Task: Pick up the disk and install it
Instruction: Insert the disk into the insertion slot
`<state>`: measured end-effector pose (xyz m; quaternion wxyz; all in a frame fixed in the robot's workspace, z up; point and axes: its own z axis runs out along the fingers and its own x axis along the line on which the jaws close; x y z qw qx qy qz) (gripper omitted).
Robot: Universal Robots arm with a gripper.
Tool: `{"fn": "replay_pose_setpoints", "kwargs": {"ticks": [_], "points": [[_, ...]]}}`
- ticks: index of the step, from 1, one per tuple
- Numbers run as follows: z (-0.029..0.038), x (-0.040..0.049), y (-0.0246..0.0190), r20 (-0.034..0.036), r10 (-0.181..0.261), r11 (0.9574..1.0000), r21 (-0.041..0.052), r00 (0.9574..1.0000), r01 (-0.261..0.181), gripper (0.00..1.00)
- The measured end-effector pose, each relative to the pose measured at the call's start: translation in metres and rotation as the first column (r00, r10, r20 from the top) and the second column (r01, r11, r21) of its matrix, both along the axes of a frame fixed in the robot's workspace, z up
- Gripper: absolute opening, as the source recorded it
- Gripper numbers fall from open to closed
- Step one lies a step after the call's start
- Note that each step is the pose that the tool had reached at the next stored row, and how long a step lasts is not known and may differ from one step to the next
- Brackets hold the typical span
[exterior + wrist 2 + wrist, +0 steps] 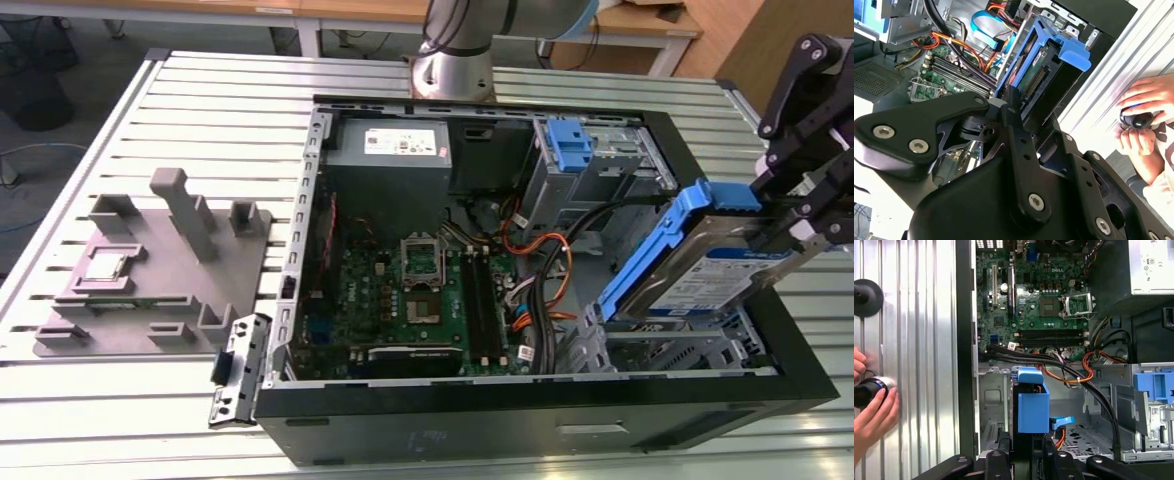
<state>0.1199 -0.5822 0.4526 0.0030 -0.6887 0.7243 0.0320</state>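
The disk [694,268] hung tilted over the drive cage [674,348] in the open computer case [534,395], on the exterior view's right, its blue carrier edge toward the motherboard [400,290]. The tool [785,232] was closed on its raised end, as far as I could make out. Pick-up looked done. Installing was in hand, and I judged it called for squaring the disk with the cage.

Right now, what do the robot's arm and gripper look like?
The arm is built of silver-grey cylinders with a dark ring at the joint. The gripper is matte black: a bulky rounded body carrying flat linkage bars pinned together with round silver screw heads, seen close up in the second wrist view.
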Motion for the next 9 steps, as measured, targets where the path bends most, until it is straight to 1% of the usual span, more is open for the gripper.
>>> {"fn": "replay_pose_setpoints", "kwargs": {"ticks": [9], "points": [[-0.0087,-0.0008,0.0,0.0,0.0,1.0,-0.0009,1.0,0.0,0.35]]}}
